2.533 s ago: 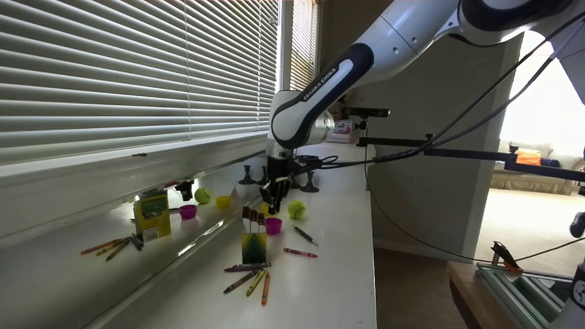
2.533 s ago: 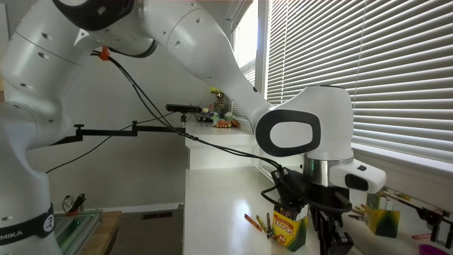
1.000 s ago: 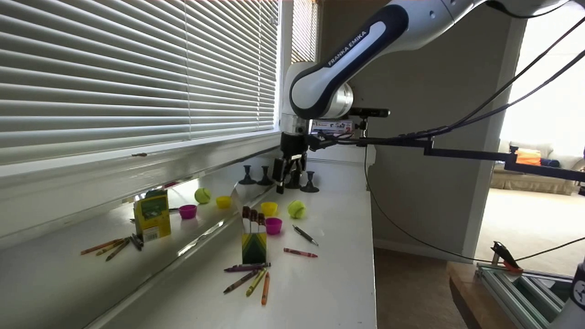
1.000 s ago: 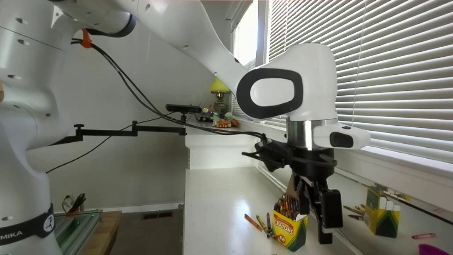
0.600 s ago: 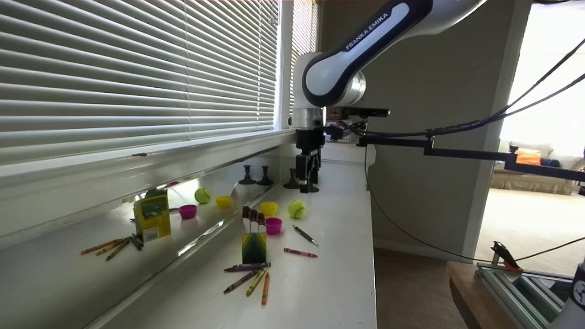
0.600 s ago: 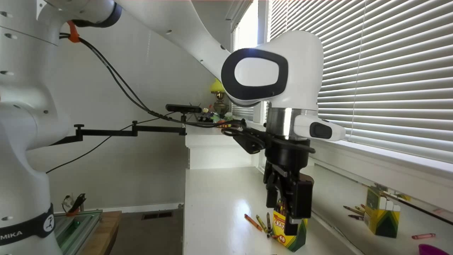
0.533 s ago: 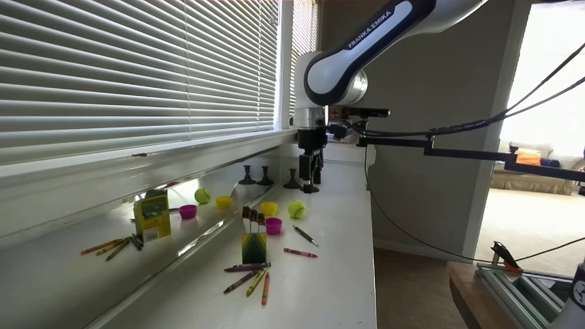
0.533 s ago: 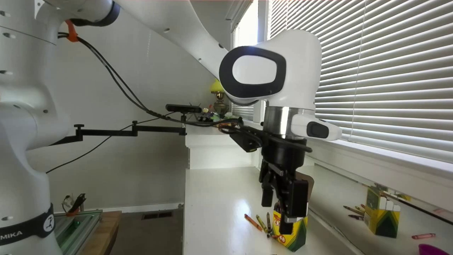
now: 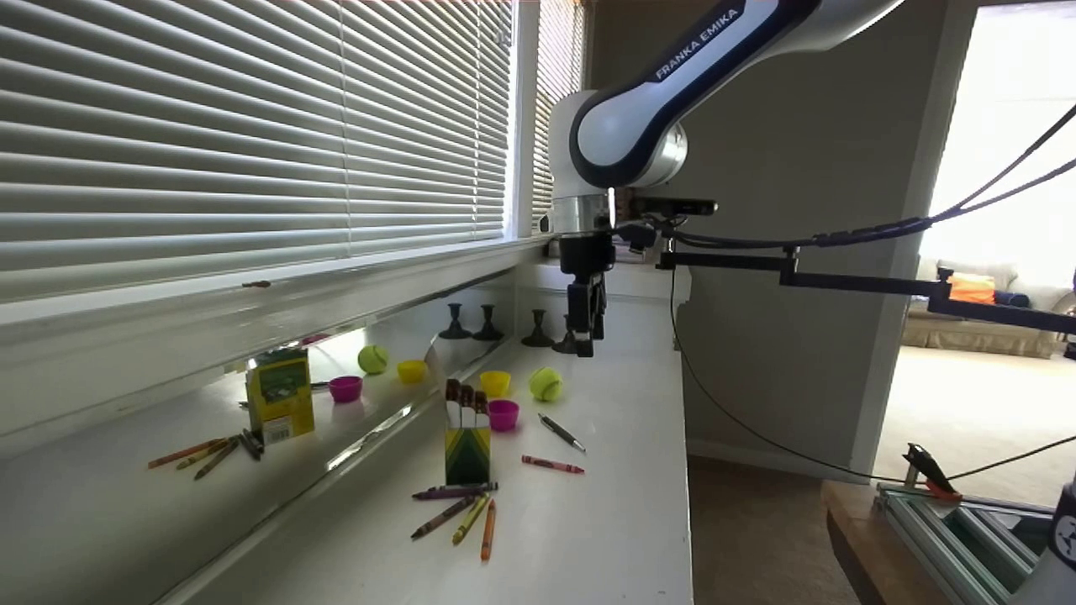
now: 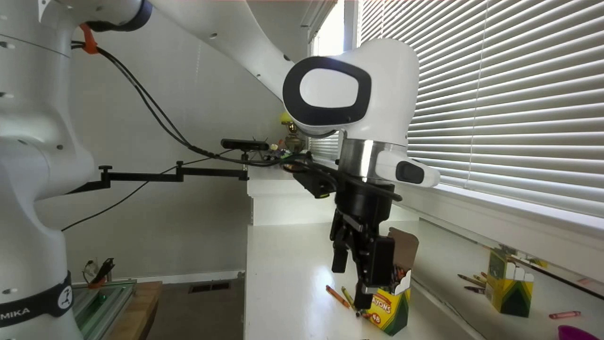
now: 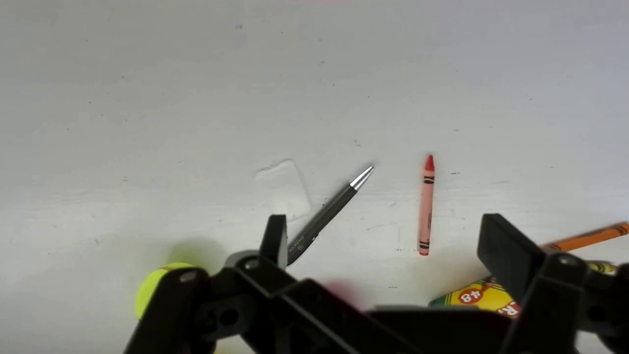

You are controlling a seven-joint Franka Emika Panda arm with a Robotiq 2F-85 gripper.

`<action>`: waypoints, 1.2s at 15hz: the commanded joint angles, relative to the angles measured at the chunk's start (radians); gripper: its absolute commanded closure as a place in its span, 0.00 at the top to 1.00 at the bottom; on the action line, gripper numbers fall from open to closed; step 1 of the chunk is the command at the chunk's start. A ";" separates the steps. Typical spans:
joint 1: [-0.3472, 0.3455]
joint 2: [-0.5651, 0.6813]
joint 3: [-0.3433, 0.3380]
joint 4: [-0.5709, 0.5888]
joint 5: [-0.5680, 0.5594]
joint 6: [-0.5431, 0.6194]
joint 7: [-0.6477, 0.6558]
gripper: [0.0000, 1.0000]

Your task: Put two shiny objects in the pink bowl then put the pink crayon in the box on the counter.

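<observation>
I have raised my tool and drawn it off from the blinds since earlier, jaws spread wide, holding nothing. Lower than it, on the bench, are the pink crayon, pink bowl and box.

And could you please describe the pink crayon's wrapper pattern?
The pink crayon has black bands near both ends, clearest in the wrist view.

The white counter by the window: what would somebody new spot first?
Probably the white robot arm, its open black gripper hanging over the white counter. Next, perhaps, the round pink bowl just beyond the yellow-and-green cardboard crayon box in an exterior view, with a fuzzy yellow-green tennis ball farther along.
</observation>
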 commanded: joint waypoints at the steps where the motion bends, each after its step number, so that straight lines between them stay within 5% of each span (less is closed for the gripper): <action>1: 0.007 -0.036 0.000 -0.062 -0.028 0.036 -0.032 1.00; 5: 0.009 -0.115 0.009 -0.251 -0.023 0.101 -0.136 1.00; 9: 0.011 -0.193 0.008 -0.458 -0.002 0.322 -0.221 1.00; 10: 0.013 -0.096 0.005 -0.327 0.000 0.224 -0.175 1.00; 18: 0.016 -0.159 -0.002 -0.472 -0.045 0.433 -0.152 1.00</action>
